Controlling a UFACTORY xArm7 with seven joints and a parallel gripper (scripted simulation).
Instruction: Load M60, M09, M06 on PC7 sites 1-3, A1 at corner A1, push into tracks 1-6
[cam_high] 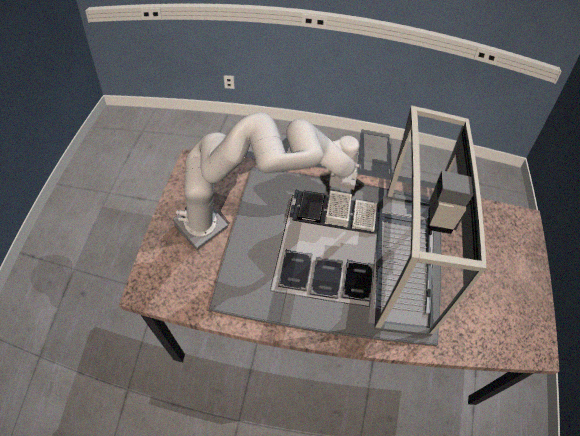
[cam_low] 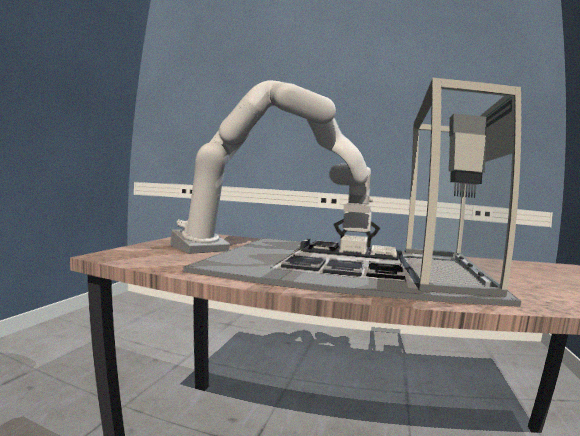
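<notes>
The single arm (cam_low: 272, 107) rises from its base plate (cam_low: 176, 244) at the left of centre in the exterior view, climbs nearly upright, then bends into a high arch that peaks in the upper middle of the frame. From there the forearm slopes down to the right, ending in a wrist (cam_low: 350, 177) that points straight down near the frame's centre. The hand (cam_low: 356, 233) hangs vertically beneath it, just above the tabletop (cam_low: 125, 260), fingers (cam_low: 373, 231) spread as wide as they go with nothing gripped between them. In the top view the arm (cam_high: 260, 145) sweeps from its base plate (cam_high: 218, 231) at centre left toward the upper middle, elbows folded in an S-curve, with the wrist (cam_high: 347, 150) above the hand.
</notes>
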